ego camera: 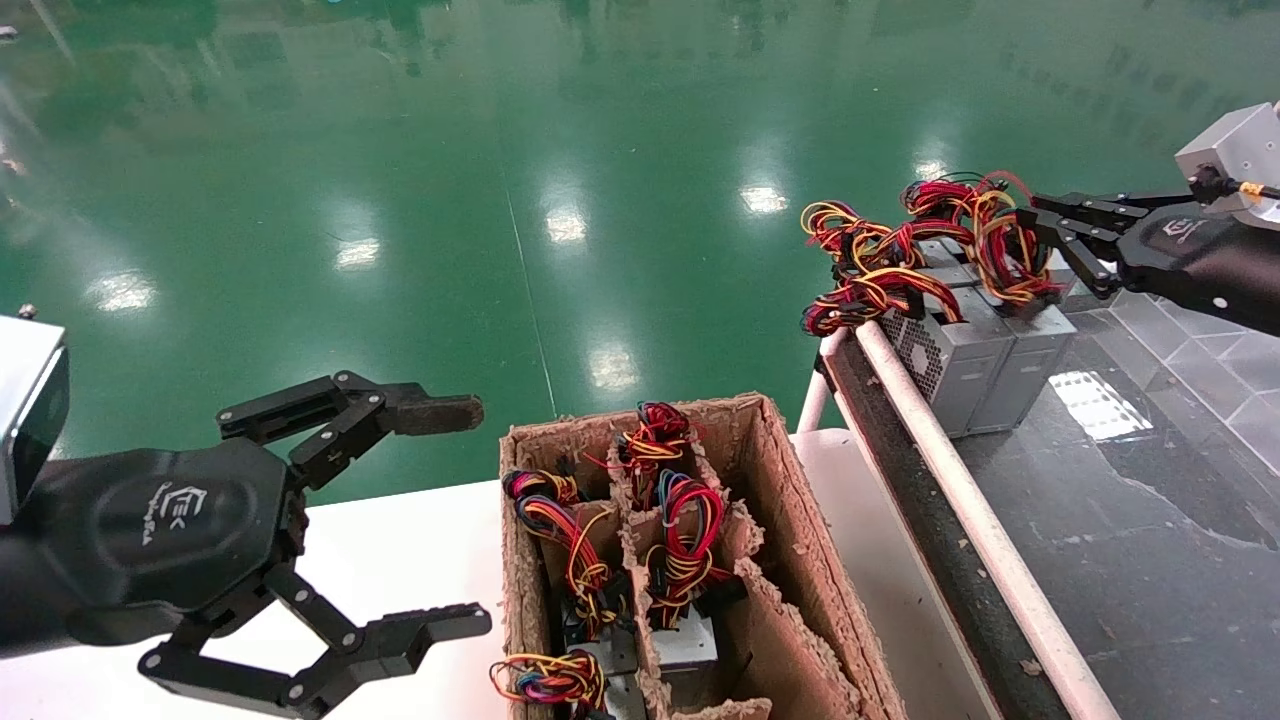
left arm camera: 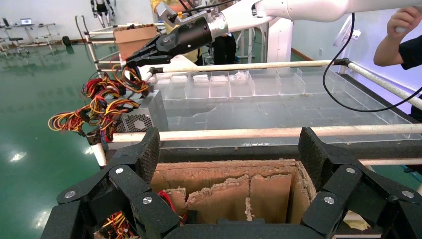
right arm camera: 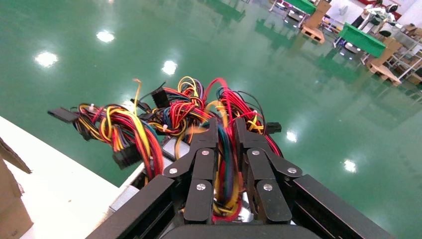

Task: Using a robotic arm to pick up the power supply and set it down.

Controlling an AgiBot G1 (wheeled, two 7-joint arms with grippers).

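My right gripper (ego camera: 1036, 222) (right arm camera: 225, 124) is shut on the looped red, yellow, orange and blue wire bundle (ego camera: 1000, 250) (right arm camera: 227, 164) of the power supply (ego camera: 1035, 355), a grey metal box. The box stands at the far end of the dark platform (ego camera: 1150, 560), touching a like grey box (ego camera: 945, 350). The left wrist view also shows this right gripper (left arm camera: 135, 63) on the wires above the grey box (left arm camera: 144, 113). My left gripper (ego camera: 455, 510) (left arm camera: 229, 149) hangs open over the white table (ego camera: 400, 560), left of the cardboard box (ego camera: 790, 520), holding nothing.
The cardboard box has torn dividers and several more wired grey units (ego camera: 680, 560) inside. A white rail (ego camera: 960, 500) runs along the platform's edge beside it. Clear bins (left arm camera: 234, 82) line the platform's far side. Green floor lies beyond. A person's hand (left arm camera: 405, 20) is raised near a cable.
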